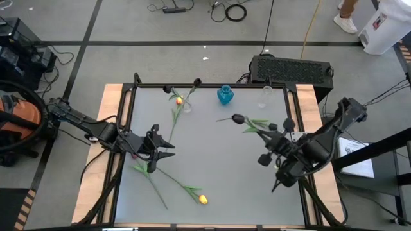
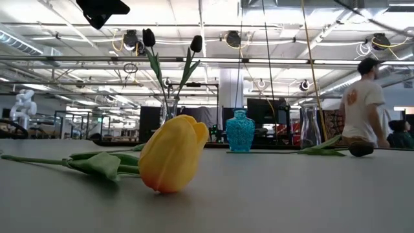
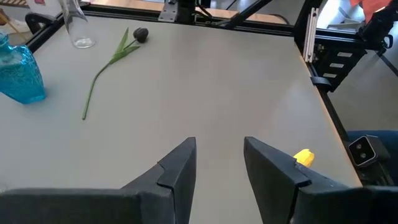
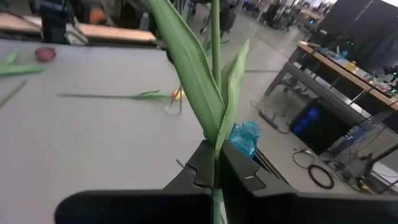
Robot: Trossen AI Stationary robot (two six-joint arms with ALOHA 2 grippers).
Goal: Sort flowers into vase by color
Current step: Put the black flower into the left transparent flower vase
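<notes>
My right gripper (image 4: 214, 163) hangs above the table's right side, shut on a tulip's green stem (image 4: 215, 74) with two long leaves. Its bud is outside the wrist view; a black bud (image 1: 238, 119) in the high view may be its own, I cannot tell. A black tulip (image 3: 142, 34) lies flat beside an empty clear vase (image 3: 78, 31). The blue vase (image 1: 225, 95) stands at the far edge. Another clear vase (image 2: 169, 110) holds two black tulips. One yellow tulip (image 2: 173, 154) lies near the front edge. My left gripper (image 3: 217, 168) is open above the table's left middle, with nothing between its fingers. My right gripper pinches the stem between its two fingers, just below where the leaves branch off (image 4: 215, 146). The fingers lie across the stem. Stem and leaves rise above the fingers, and a short piece (image 4: 216, 208) shows below them. The flower is lifted clear of the table.
A second yellow tulip (image 1: 178, 101) lies with its bud at the vase of black tulips. A dark red bud (image 1: 137, 156) lies by the left gripper. A black frame (image 1: 131, 96) rims the table. A person (image 2: 365, 97) stands in the room beyond.
</notes>
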